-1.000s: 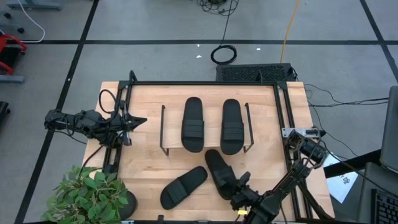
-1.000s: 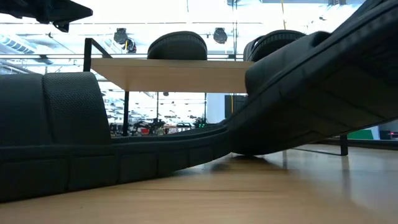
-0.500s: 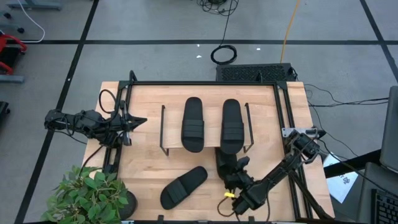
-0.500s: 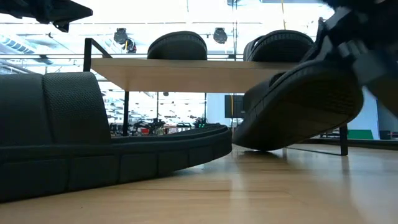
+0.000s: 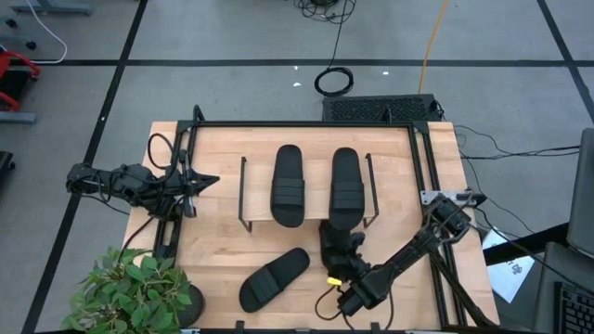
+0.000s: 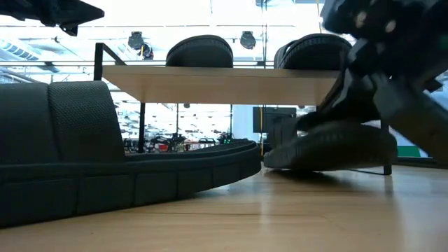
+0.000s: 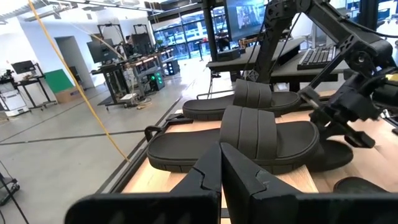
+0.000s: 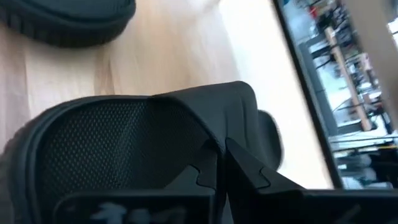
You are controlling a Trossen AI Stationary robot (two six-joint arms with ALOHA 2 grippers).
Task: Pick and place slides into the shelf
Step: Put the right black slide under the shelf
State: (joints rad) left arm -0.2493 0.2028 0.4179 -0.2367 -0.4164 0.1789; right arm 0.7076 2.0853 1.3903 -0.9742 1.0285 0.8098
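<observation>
Two black slides (image 5: 288, 186) (image 5: 346, 187) lie side by side on the shelf's wood plank (image 5: 316, 162). A third slide (image 5: 274, 278) lies flat on the table in front of the shelf and fills the low view's left foreground (image 6: 105, 161). My right gripper (image 5: 342, 252) is shut on the fourth slide (image 5: 331, 237), whose far end is hidden under the plank (image 6: 210, 84). My left gripper (image 5: 209, 180) hangs shut at the table's left edge, touching nothing. My right gripper pinches the fourth slide's wide strap at its edge (image 8: 233, 118) between its two fingers (image 8: 249, 168). It comes slanting down from the table's near right side. The slide (image 6: 329, 147) sits low beneath the plank, its sole on or just above the table top.
A large black frame (image 5: 306, 124) rims the table, with posts at its sides. A potted plant (image 5: 130, 292) stands at the near left corner. The shelf's wire sides (image 5: 243, 190) (image 5: 371, 190) flank the space under the plank. Bare wood lies left of the shelf.
My right gripper has moved toward the far edge and the shelf, carrying the fourth slide. The slide, tilted up and lying slantwise a second ago, now points under the plank and has come down nearly flat by the table.
</observation>
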